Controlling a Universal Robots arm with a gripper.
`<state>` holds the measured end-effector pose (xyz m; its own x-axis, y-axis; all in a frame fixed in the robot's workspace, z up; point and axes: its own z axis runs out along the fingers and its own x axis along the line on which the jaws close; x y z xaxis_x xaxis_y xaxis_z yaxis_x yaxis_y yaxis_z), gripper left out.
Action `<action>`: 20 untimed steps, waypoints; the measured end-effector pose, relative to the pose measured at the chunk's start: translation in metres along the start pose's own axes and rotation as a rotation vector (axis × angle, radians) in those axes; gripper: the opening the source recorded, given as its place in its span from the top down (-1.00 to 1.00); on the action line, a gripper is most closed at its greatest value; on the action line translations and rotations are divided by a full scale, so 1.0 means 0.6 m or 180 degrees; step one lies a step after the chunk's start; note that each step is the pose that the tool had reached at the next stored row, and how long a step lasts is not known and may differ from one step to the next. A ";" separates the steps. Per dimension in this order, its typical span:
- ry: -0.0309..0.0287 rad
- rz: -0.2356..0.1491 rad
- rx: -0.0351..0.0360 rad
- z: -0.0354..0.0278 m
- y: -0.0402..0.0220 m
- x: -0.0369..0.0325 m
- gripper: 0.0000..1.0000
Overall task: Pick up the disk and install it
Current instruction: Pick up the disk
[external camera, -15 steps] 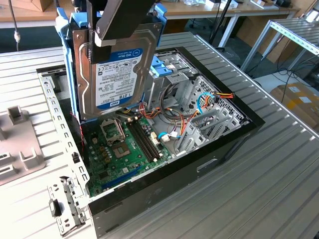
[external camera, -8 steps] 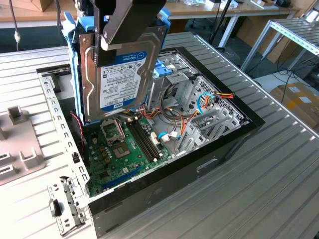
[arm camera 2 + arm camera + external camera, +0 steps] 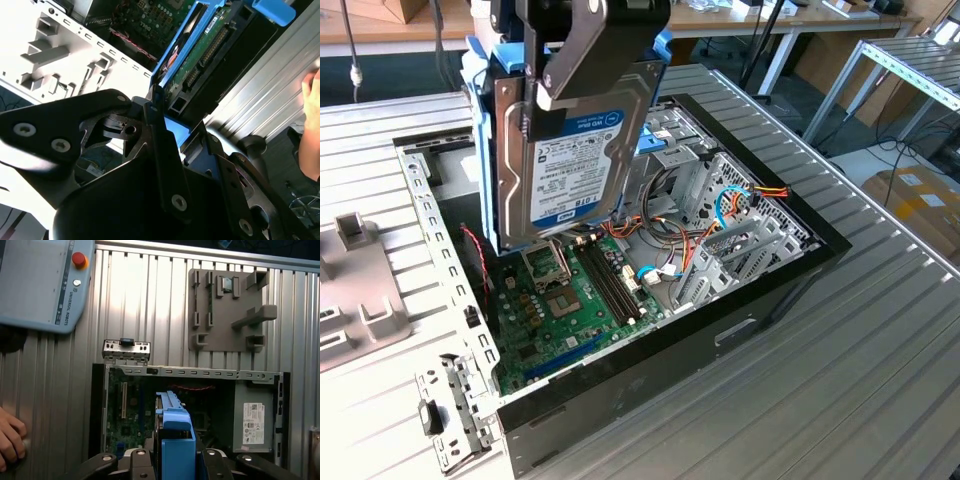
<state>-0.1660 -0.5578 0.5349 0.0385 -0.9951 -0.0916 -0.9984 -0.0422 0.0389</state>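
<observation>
Exterior view: pincer (image 3: 560, 95) clamped on disk (image 3: 575, 165), held upright; open computer case (image 3: 720, 340) below pincer, on ribbed metal surface (image 3: 880, 390).

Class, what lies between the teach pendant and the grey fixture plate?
Bare ribbed tabletop runs from pendant to plate, in the first wrist view.
</observation>
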 end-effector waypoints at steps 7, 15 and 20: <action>0.0000 0.0000 0.0000 0.004 -0.005 0.003 0.26; 0.0001 0.0000 0.0000 0.007 -0.010 0.004 0.26; 0.0001 0.0000 0.0000 0.007 -0.015 0.005 0.26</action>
<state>-0.1573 -0.5598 0.5300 0.0385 -0.9951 -0.0913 -0.9984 -0.0422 0.0389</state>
